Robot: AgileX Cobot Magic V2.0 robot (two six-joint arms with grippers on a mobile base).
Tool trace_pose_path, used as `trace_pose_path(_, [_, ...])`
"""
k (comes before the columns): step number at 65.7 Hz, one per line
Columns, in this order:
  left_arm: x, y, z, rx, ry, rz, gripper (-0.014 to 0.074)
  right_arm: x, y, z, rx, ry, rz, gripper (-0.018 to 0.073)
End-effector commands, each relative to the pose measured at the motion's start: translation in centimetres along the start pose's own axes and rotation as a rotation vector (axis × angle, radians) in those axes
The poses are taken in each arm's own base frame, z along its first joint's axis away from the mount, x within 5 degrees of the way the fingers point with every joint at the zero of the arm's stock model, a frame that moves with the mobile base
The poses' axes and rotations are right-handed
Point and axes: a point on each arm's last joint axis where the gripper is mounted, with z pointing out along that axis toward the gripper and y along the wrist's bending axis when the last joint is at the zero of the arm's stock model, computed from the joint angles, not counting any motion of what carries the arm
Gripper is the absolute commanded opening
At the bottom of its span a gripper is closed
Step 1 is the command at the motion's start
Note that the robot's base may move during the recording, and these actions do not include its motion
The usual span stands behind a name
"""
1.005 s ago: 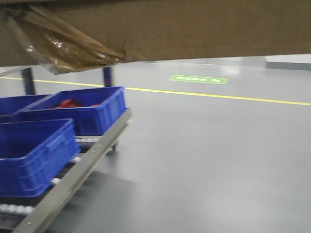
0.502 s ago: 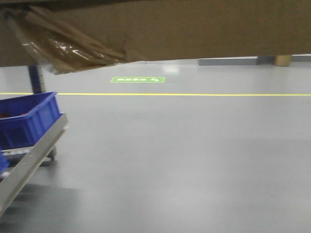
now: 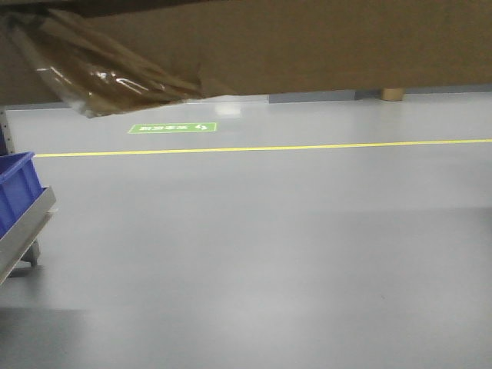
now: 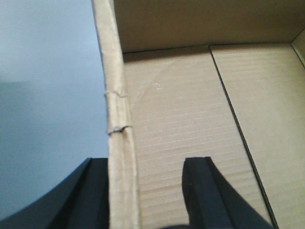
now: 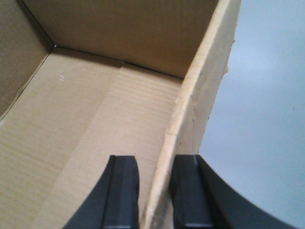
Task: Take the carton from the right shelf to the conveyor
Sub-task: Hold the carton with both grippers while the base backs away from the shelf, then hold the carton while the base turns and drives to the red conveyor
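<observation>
Carton point(image 3: 307, 46) fills the top edge of the front view. It is held aloft over the floor point(image 3: 292, 254), long axis running side to side. A tape wad point(image 3: 100, 73) hangs at its left corner. Of the right shelf point(image 3: 23, 219), only a rail end and one blue bin point(image 3: 15, 184) show, at the frame's left edge. A yellow line point(image 3: 269, 147) and a green floor sign point(image 3: 171, 127) lie beyond. The conveyor is not in view.

Left wrist view: the left jaws straddle the carton's left end wall point(image 4: 119, 143). The outer finger point(image 4: 95, 191) lies against the wall. The inner finger point(image 4: 195, 191) is inside the box, with a strip of box bottom showing between it and the wall. Cannot tell whether they are clenched.

Right wrist view: the right jaws are clamped on the right end wall point(image 5: 190, 124), one finger point(image 5: 121, 191) inside and one outside, both close against the cardboard.

Judgement: the carton spans between the two arms, one jaw pair at each end, neither nearer. The set-down turns on squaring that long axis to the belt once it is found.
</observation>
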Motion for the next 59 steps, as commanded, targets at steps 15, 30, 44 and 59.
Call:
trace_pose_path(15, [-0.01,0.05,-0.88,0.021,-0.026,0.031,-0.0015,-0.47,-0.37,-0.66,0.038,-0.066,-0.041,-0.0068])
trace_pose_path(30, [-0.01,0.05,-0.88,0.021,-0.026,0.031,-0.0015,-0.47,-0.37,-0.66,0.038,-0.066,-0.041,-0.0068])
trace_pose_path(44, [-0.01,0.05,-0.88,0.021,-0.026,0.031,-0.0015,-0.47,-0.37,-0.66,0.038,-0.066,-0.041,-0.0068])
trace_pose_path(59, [-0.01,0.05,-0.88,0.021,-0.026,0.031,-0.0015,-0.47,-0.37,-0.66,0.038,-0.066,-0.041,-0.0068])
